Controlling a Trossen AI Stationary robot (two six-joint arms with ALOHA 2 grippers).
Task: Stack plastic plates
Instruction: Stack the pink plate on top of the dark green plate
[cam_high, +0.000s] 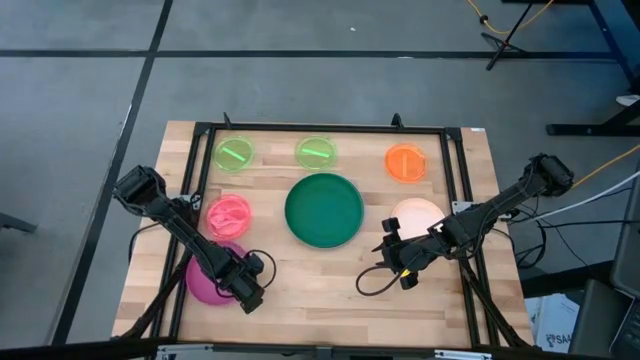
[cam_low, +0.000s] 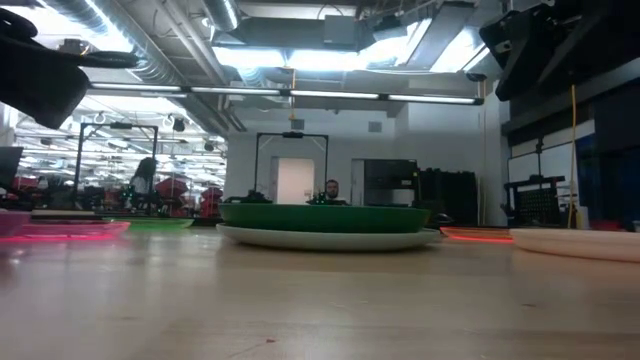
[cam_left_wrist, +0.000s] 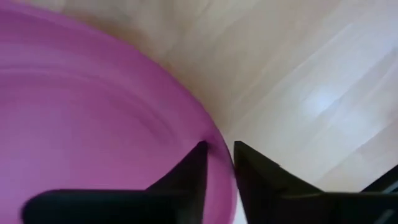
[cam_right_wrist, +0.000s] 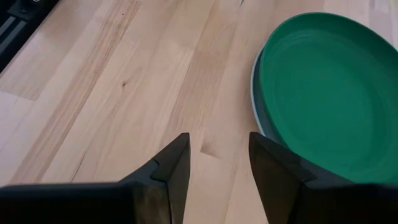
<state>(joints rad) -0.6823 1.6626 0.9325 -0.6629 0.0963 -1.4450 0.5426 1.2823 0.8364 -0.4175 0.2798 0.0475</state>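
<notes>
Left gripper (cam_left_wrist: 217, 163): lower left of the high view, fingers pinching the rim of the magenta plate (cam_high: 205, 280).
Right gripper (cam_right_wrist: 219, 162): lower right of centre, fingers spread, over bare table (cam_high: 310, 285), holding nothing.
Green plate (cam_high: 323, 208): centre, sitting on a pale plate (cam_right_wrist: 256, 99).
Peach plate (cam_high: 418, 213): right of it.
Pink-red plate (cam_high: 229, 213): left.
Lime plates (cam_high: 234, 153): top left and top centre.
Orange plate (cam_high: 405, 162): top right.

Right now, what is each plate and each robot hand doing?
Large dark green plastic plate: stacked on a pale plate.
Medium magenta plastic plate: rim between the left gripper's fingers.
Peach plate: flat, alone.
Orange plate: flat, alone.
Pink-red plate: flat, alone.
Two lime plates: flat, apart.
Right gripper: open, empty.
</notes>
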